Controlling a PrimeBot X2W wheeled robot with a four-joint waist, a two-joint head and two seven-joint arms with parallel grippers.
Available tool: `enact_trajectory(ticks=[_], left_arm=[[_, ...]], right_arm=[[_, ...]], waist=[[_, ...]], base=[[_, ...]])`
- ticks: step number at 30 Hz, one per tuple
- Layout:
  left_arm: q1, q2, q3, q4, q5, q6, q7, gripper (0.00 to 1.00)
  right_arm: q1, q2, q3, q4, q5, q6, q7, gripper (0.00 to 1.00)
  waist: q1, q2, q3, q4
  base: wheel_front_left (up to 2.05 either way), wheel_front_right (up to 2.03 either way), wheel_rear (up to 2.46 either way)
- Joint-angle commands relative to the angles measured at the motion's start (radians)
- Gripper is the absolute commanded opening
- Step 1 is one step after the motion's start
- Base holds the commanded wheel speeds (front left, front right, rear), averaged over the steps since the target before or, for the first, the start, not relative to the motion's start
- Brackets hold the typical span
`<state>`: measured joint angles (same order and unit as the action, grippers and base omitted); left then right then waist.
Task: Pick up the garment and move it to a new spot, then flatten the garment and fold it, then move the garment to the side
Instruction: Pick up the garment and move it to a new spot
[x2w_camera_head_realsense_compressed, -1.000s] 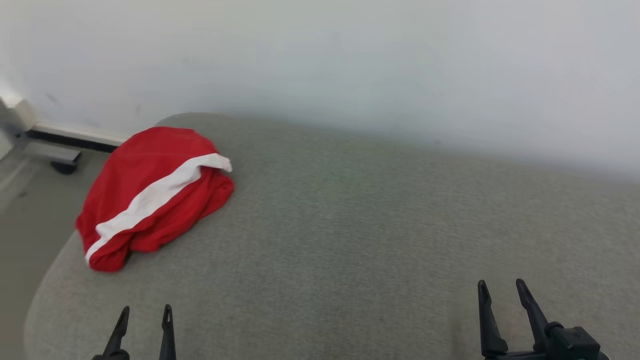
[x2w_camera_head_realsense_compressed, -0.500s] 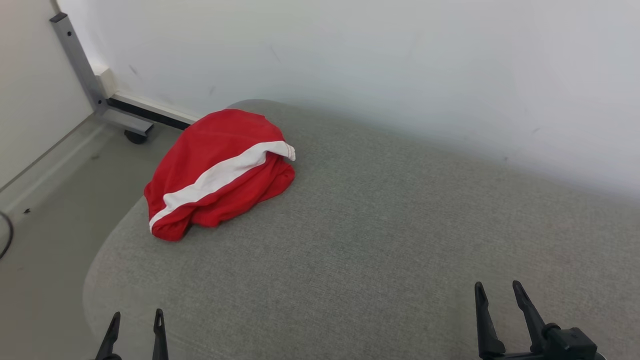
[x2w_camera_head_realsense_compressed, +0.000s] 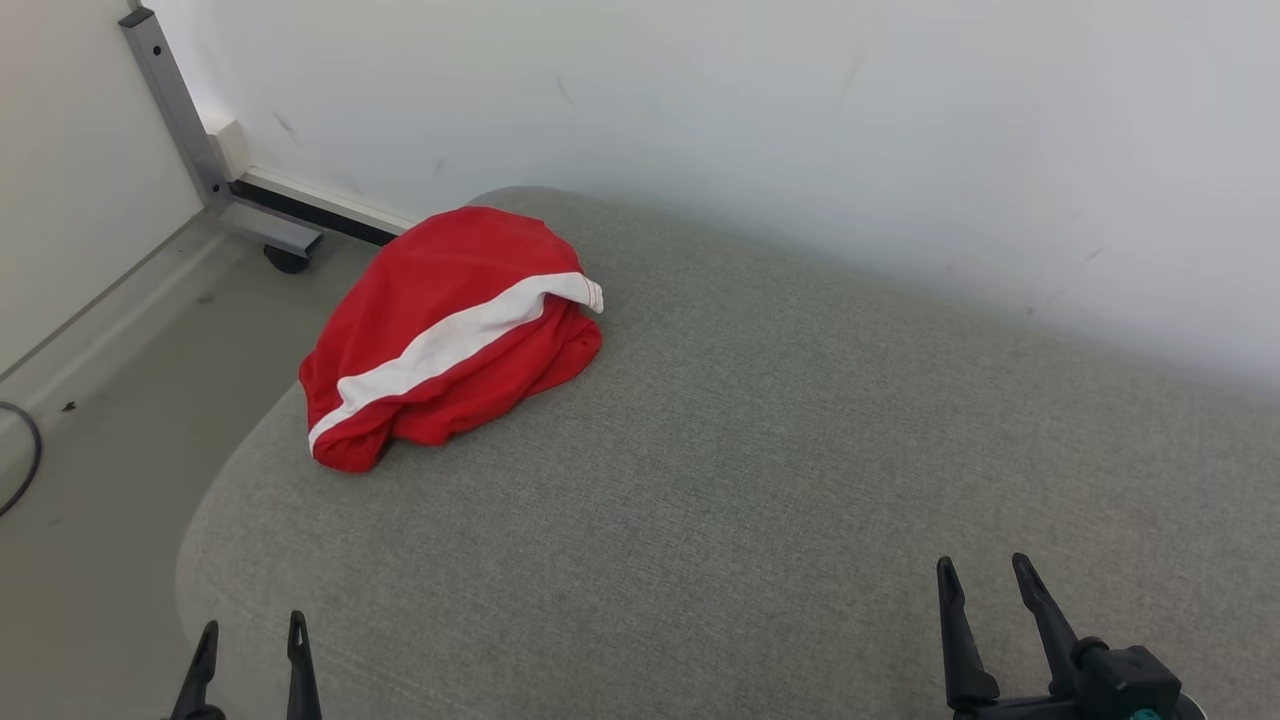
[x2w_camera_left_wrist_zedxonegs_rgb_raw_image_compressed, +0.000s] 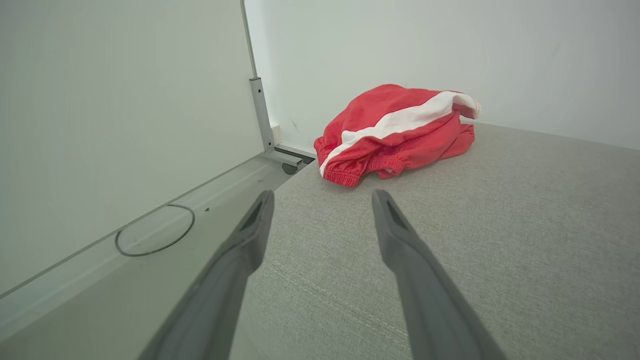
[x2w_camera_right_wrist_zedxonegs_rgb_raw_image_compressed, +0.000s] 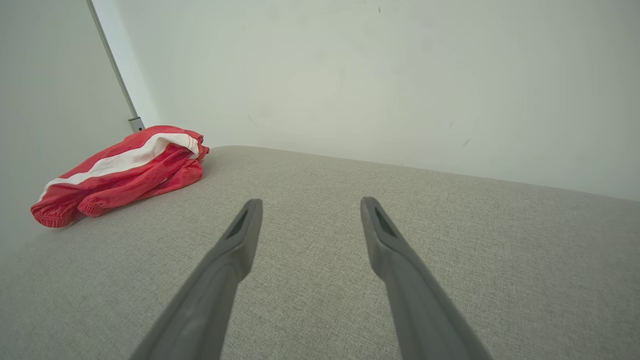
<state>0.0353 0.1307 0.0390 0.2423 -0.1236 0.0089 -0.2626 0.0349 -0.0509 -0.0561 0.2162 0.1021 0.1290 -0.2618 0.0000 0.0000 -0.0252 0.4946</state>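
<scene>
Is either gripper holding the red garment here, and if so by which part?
Nothing is held. The left gripper and right gripper are both open and empty, well short of the red garment bunched on the grey cushion.

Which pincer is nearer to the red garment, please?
Left. The left pincer is on the robot's side of the red garment, at the left edge of the grey cushion; the right pincer is far off to the garment's right.

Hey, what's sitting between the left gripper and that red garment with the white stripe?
The stretch is bare: in the left wrist view, just grey cushion lies between the left gripper and the red garment.
</scene>
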Motion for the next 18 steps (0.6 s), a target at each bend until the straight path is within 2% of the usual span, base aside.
enact_trajectory(ticks=[1,9,18], left_arm=[[-0.013,0.004,0.004,-0.001,-0.008,0.005,-0.003,1.00],[-0.097,0.016,0.048,-0.013,-0.033,0.023,-0.003,1.00],[-0.248,0.100,0.140,0.016,-0.094,0.021,0.000,1.00]], right_arm=[[-0.008,0.001,0.004,-0.001,-0.009,0.003,-0.005,1.00],[-0.035,0.001,-0.001,-0.007,-0.037,0.003,-0.005,1.00],[-0.070,0.001,-0.027,-0.040,-0.076,0.003,-0.003,1.00]], waist=[[0.0000,0.0000,0.003,-0.012],[0.0000,0.0000,0.042,-0.122],[0.0000,0.0000,0.114,-0.285]], base=[[0.00,0.00,0.00],[0.00,0.00,0.00],[0.00,0.00,0.00]])
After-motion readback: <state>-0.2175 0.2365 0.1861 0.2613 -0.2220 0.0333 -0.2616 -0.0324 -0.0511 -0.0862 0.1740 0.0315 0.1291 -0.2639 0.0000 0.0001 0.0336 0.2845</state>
